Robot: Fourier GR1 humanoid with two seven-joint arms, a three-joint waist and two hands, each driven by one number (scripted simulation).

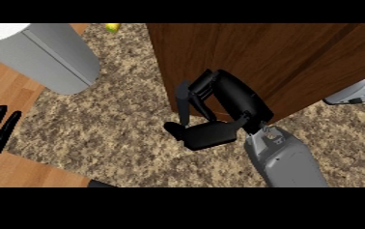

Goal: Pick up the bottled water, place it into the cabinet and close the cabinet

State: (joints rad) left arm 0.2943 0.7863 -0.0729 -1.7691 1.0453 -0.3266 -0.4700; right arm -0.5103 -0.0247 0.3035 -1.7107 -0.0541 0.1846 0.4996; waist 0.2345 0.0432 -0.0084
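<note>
The right hand's fingers (185,102) are curled down from the palm, their tips pointing at the counter and almost meeting the thumb (206,135), which juts out below them as a broad black block. They clench on nothing: only brown wood and speckled granite show through the loop they make. The right hand (239,97) lies over the lower left corner of the brown wooden cabinet (285,54), with its back turned up toward the view. Whether it touches the wood cannot be told. Its grey forearm (288,163) runs down and to the right to the view's lower edge. The cabinet fills the upper right of the view and stands on the speckled granite counter (121,112). The bottled water cannot be made out anywhere in the view. The left hand (8,124) shows at the left edge with its fingers straight and released, resting well apart from the cabinet. At the upper left a grey rounded canister (50,56) with a white top stands on the counter. Just beside it, at the top edge, is a small yellow object (113,27). A grey-and-white object (349,93) shows at the right edge against the cabinet.
</note>
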